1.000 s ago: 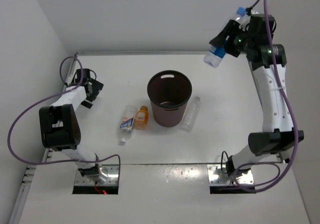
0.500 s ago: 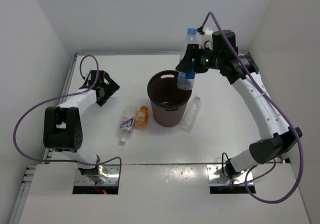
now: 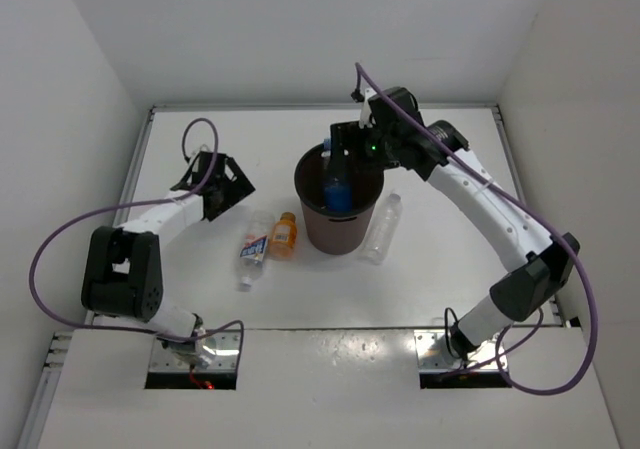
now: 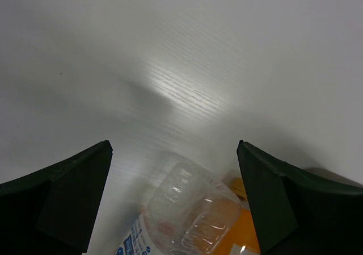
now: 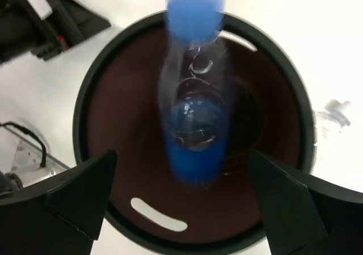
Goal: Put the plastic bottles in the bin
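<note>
Over the bin (image 3: pixel 335 231) the right gripper (image 5: pixel 181 155) gapes, blue bottle (image 3: pixel 337 181) dropping in; labelled bottle (image 3: pixel 255 244), orange bottle (image 3: pixel 284 234) and clear bottle (image 3: pixel 381 229) lie outside; left gripper (image 4: pixel 174 147), fingers apart, hangs by two.

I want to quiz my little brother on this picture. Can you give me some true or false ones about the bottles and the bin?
1. The blue-capped bottle is over the opening of the brown bin. True.
2. The right fingers are squeezing that bottle. False: they are spread wide, with a gap on each side of it.
3. The orange bottle is inside the bin. False: it lies on the table, left of the bin.
4. The plain clear bottle lies on its side, right of the bin. True.
5. The left fingers are open and hold nothing. True.
</note>
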Motion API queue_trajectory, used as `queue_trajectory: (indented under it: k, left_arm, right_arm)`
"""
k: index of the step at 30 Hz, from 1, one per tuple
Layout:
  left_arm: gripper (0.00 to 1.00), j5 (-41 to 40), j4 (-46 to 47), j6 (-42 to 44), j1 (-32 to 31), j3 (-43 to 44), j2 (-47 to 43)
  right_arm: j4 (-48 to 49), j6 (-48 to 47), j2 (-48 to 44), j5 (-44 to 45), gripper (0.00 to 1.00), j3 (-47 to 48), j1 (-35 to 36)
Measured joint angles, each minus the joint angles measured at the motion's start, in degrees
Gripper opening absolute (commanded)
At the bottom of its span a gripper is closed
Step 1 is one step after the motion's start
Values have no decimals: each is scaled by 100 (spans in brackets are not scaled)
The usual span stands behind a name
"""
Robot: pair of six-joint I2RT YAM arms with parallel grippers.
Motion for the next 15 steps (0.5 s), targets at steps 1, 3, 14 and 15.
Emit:
queue_trajectory:
  k: [1,3,14,15]
  left_arm:
    - [99,-55,9,127,-129,0,-48]
    - [99,-149,48,361,-304,0,-144]
    - [99,-382,35,1440,-1027,-251,-483]
    - [99,-413,-20,1495,-1029,-328,-492]
  right_arm:
    - [-118,26,24,96,100,136,0]
    - [-289,68,74,219,100,546,0]
    - [-105,232,-866,575,100,975,-44]
    - [-90,245,-999,584,100,813,-44]
